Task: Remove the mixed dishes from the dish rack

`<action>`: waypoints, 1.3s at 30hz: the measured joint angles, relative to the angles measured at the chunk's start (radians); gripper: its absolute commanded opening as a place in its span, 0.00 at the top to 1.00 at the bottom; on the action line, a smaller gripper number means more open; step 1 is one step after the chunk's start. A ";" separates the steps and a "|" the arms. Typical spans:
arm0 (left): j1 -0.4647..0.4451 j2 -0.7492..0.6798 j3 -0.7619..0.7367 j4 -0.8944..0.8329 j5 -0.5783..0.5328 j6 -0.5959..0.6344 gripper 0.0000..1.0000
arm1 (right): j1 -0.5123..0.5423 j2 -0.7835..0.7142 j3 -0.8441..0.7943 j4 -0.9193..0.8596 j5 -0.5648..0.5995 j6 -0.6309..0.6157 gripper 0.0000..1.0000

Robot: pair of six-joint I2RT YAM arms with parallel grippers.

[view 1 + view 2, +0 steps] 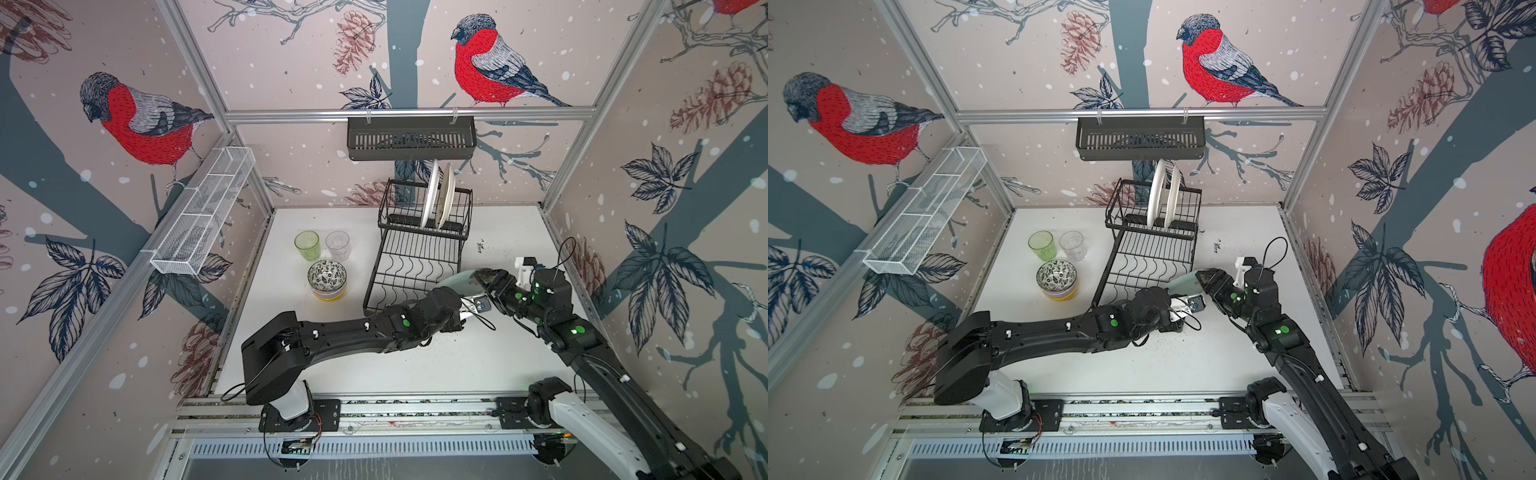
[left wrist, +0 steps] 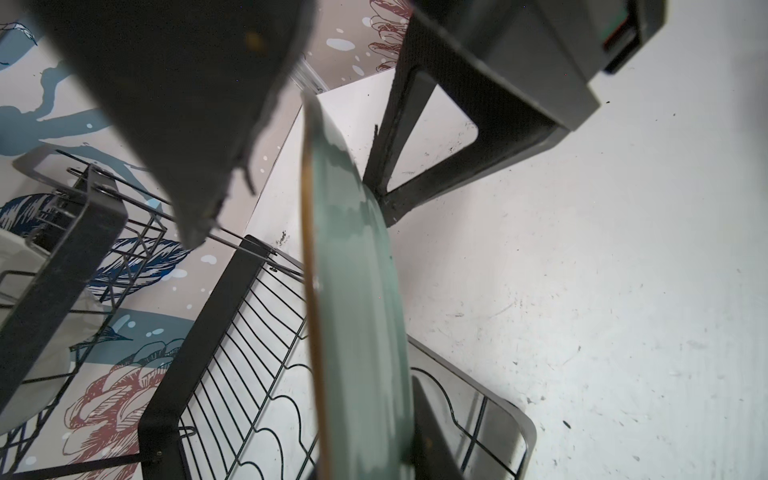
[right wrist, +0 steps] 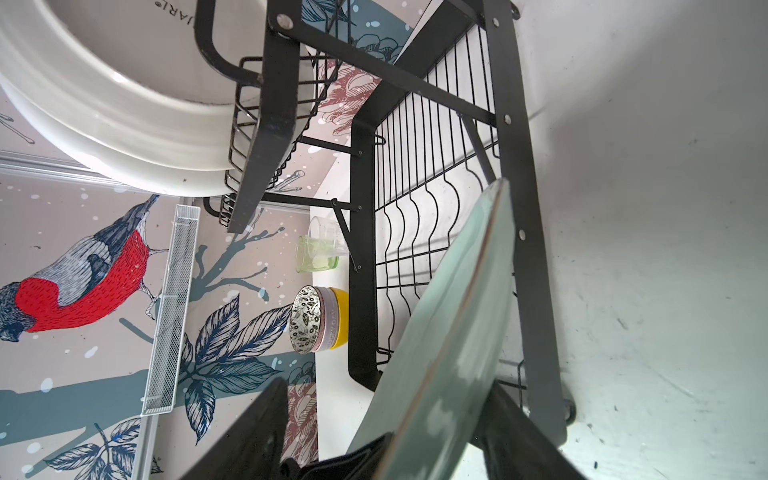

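A pale green plate (image 1: 457, 276) (image 1: 1183, 282) (image 2: 357, 291) (image 3: 449, 324) is held on edge over the near right corner of the black wire dish rack (image 1: 372, 282) (image 1: 1102, 282) (image 2: 195, 353) (image 3: 536, 291). My left gripper (image 1: 471, 301) (image 1: 1183, 301) (image 2: 374, 461) is shut on its lower rim. My right gripper (image 1: 482, 276) (image 1: 1204, 276) (image 3: 386, 386) straddles the opposite rim; one finger lies against the plate and the other stands apart. A white plate (image 1: 430, 195) and a cream plate (image 1: 446, 195) stand in the raised tier.
On the table left of the rack stand a green glass (image 1: 308, 245), a clear glass (image 1: 337, 245) and a stack of small bowls (image 1: 327, 278). A black slotted basket (image 1: 411, 139) hangs on the back rail, and a white mesh basket (image 1: 203, 212) on the left wall.
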 measured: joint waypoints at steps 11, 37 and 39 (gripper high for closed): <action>-0.034 0.026 0.001 0.024 -0.109 0.065 1.00 | -0.003 0.079 0.041 -0.061 -0.029 -0.055 0.49; -0.100 0.070 -0.055 0.172 -0.269 0.169 0.60 | -0.013 0.122 0.070 -0.114 -0.078 -0.119 0.99; -0.104 0.070 -0.061 0.192 -0.267 0.161 0.57 | -0.018 0.117 0.059 -0.119 -0.080 -0.143 1.00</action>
